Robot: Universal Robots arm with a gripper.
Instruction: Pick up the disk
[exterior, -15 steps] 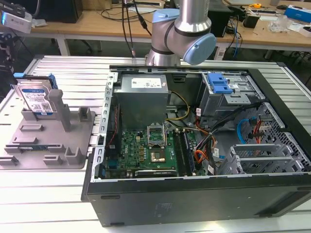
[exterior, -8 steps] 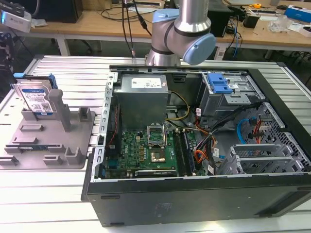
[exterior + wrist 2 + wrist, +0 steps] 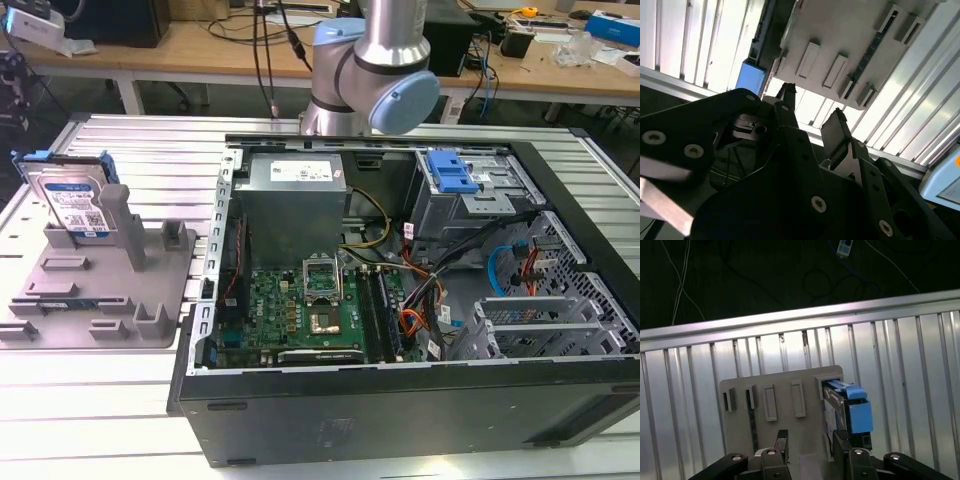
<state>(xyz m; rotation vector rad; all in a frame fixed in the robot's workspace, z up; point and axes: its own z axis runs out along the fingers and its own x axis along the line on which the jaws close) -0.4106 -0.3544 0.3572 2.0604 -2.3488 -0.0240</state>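
Note:
The disk (image 3: 70,195) is a silver hard drive with a white-and-blue label and blue side rails. It stands tilted on its edge against an upright post of the grey fixture (image 3: 110,290), at the exterior view's left. In the first wrist view the disk (image 3: 847,410) sits at one side of the fixture (image 3: 780,390), just beyond one fingertip. My gripper (image 3: 811,445) hangs well above the fixture, open, with nothing between its black fingers. In the second wrist view the gripper (image 3: 812,112) has the fixture (image 3: 840,30) beyond it.
An open computer case (image 3: 400,300) with its motherboard, cables and blue-tabbed drive cage (image 3: 450,175) lies right of the fixture on the ribbed metal table (image 3: 120,420). The arm (image 3: 370,70) rises behind the case. Cluttered wooden benches stand at the back.

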